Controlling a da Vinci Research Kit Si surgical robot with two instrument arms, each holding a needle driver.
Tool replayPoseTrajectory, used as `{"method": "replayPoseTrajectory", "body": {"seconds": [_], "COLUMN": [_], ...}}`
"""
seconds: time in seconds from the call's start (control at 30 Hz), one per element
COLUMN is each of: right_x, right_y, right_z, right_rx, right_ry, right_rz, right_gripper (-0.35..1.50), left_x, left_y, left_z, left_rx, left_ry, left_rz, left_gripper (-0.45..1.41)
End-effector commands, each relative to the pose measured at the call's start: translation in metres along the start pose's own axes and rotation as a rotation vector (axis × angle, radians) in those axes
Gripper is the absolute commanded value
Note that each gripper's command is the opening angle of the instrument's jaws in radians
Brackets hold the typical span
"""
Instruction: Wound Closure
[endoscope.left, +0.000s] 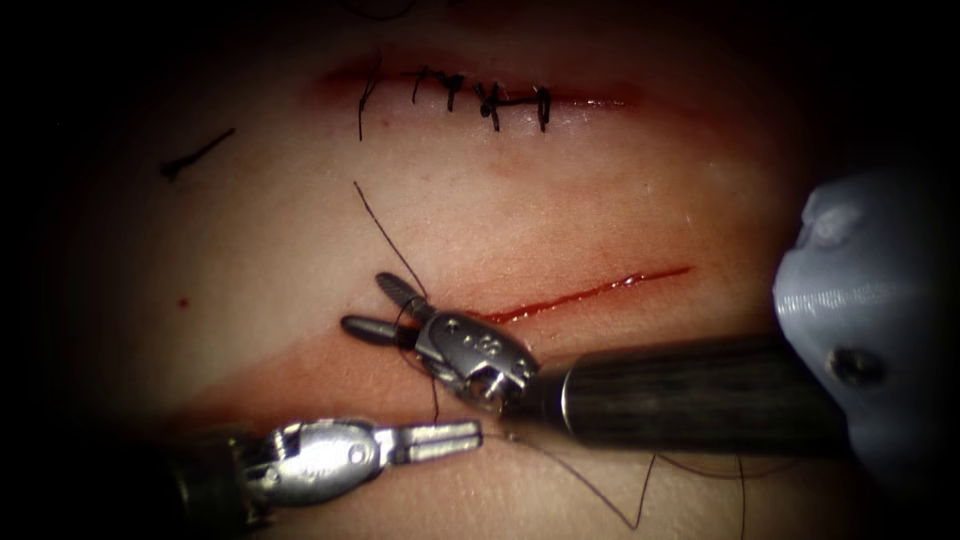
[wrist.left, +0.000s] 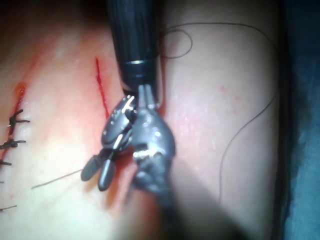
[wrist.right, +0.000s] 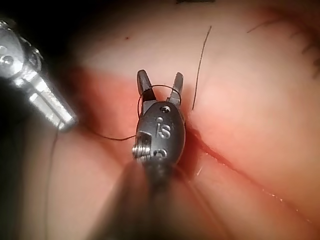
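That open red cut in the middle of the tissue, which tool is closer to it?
The right. The right tool has its open jaws at the left end of the open red cut, thread looped around them. The left tool, jaws shut, sits below the cut.

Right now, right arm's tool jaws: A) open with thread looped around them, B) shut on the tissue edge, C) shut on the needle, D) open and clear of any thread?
A: the right tool has its jaws spread apart at the left end of the open cut, and the thread runs across both jaws, seen in the right wrist view too.
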Motion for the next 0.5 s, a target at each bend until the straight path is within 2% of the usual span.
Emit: {"method": "replayPoseTrajectory", "body": {"seconds": [0.03,0.3,0.5], "right_x": [-0.0008,-0.0009,-0.0018], "right_y": [-0.0003,0.0006,0.0002], "right_z": [0.0004,-0.0006,-0.0007], "right_rx": [0.001,0.035,0.127], "right_ry": [-0.006,-0.05,-0.116], "right_rz": [0.002,-0.003,-0.02], "right_gripper": [0.89,0.89,0.89], "left_x": [-0.0003,0.002,0.0034], "left_y": [0.0005,-0.0001,-0.0024], "left_z": [0.0006,-0.0007,-0.0013], "left_rx": [0.005,-0.013,-0.042], "left_ry": [-0.004,0.004,0.078], "left_rz": [0.008,0.015,0.0], "left_gripper": [-0.45,-0.45,-0.45]}}
